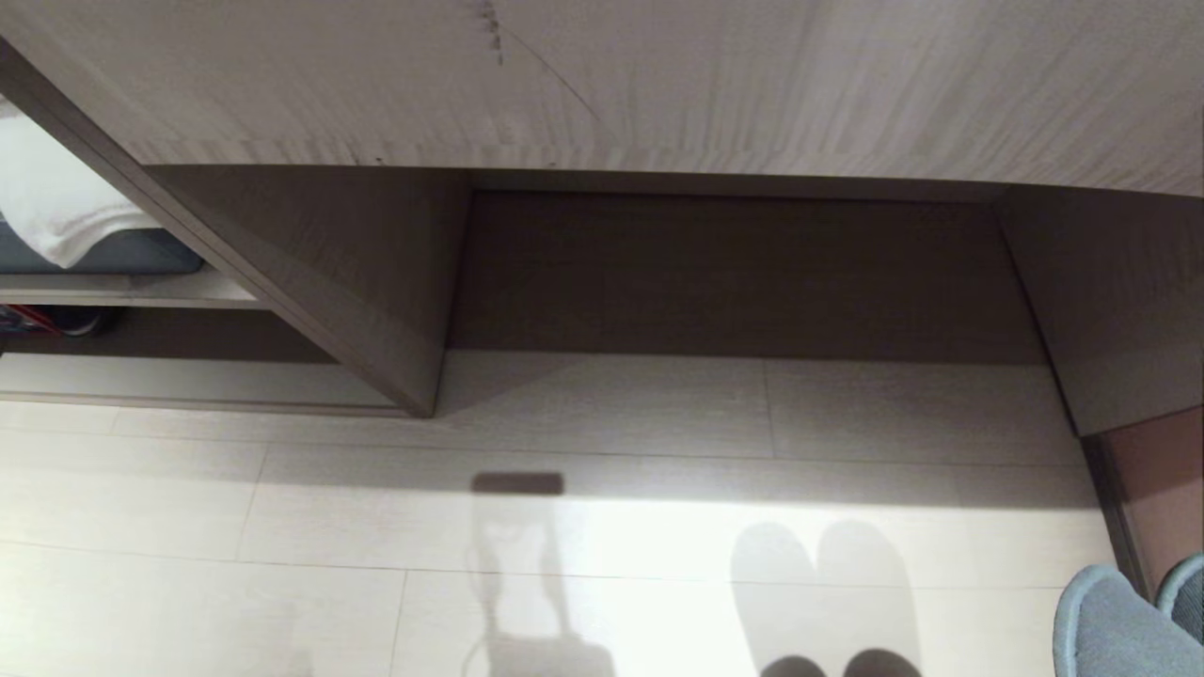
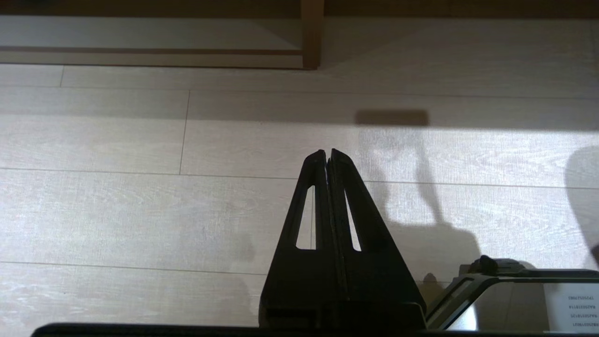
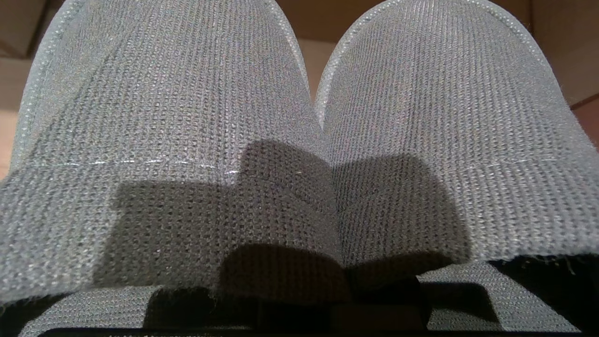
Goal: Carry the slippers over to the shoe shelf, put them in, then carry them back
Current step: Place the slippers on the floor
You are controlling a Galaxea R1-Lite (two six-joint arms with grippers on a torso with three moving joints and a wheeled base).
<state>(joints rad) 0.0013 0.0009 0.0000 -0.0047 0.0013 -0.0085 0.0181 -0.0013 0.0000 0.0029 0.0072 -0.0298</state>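
Note:
Two grey knit slippers [image 3: 299, 140] fill the right wrist view side by side, toes pointing away. My right gripper holds them at their heel openings, its fingers hidden under the fabric. In the head view only the slippers' toes [image 1: 1119, 621] show, at the bottom right corner above the floor. The shoe shelf [image 1: 743, 273] lies ahead: a low wide cubby with a floor in dark shadow toward the back and a slanted divider [image 1: 357, 320] on its left. My left gripper [image 2: 327, 152] hangs shut and holding nothing over the floor, out of the head view.
Pale plank floor [image 1: 376, 527] runs up to the cubby, with shadows of the slippers and the arm on it. Left of the divider, a white towel [image 1: 56, 207] lies on a shelf. A reddish-brown panel [image 1: 1162, 480] stands at the right.

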